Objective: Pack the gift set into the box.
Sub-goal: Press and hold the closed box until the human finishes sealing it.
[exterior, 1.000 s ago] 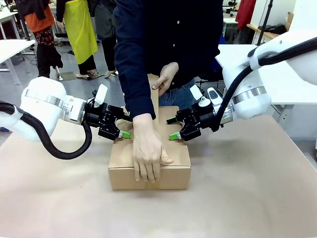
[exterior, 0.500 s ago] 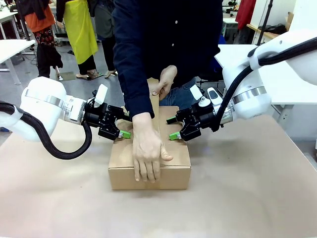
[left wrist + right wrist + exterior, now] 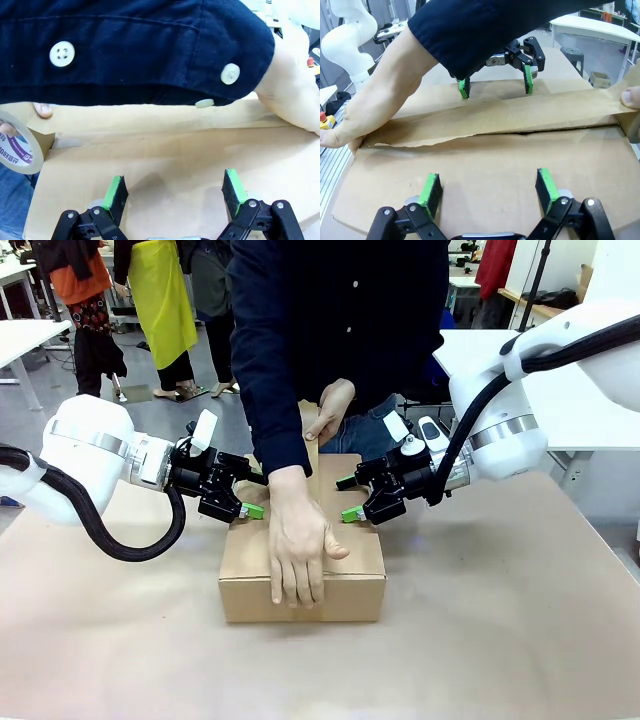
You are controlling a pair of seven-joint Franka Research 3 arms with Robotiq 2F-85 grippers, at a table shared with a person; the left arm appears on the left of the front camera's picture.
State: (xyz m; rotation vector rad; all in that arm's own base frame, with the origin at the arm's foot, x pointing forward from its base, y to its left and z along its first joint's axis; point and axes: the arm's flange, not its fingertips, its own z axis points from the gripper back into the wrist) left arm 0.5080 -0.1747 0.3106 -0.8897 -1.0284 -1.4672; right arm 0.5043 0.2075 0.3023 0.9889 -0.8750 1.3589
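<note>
The box (image 3: 355, 562) sits closed in the middle of the table, and the gift set is hidden inside it. My left gripper (image 3: 245, 502) is open, its green pads resting on the box's left top flap (image 3: 165, 145). Opposite it, my right gripper (image 3: 349, 498) is open on the right top flap (image 3: 485, 160). A person's hand (image 3: 298, 550) presses a strip of brown tape (image 3: 495, 117) over the front edge along the centre seam. The other hand (image 3: 330, 410) holds the tape roll (image 3: 15, 145) behind the box. In the right wrist view my left gripper (image 3: 496, 82) stands across the seam.
The person in a dark shirt (image 3: 340, 330) leans over the far edge, one arm crossing between my grippers. Brown paper covers the table (image 3: 500, 640), with open room in front of the box and on both sides.
The person's far hand with the tape roll has come down a little toward the box's back edge. Both grippers and the front hand have stayed put.
</note>
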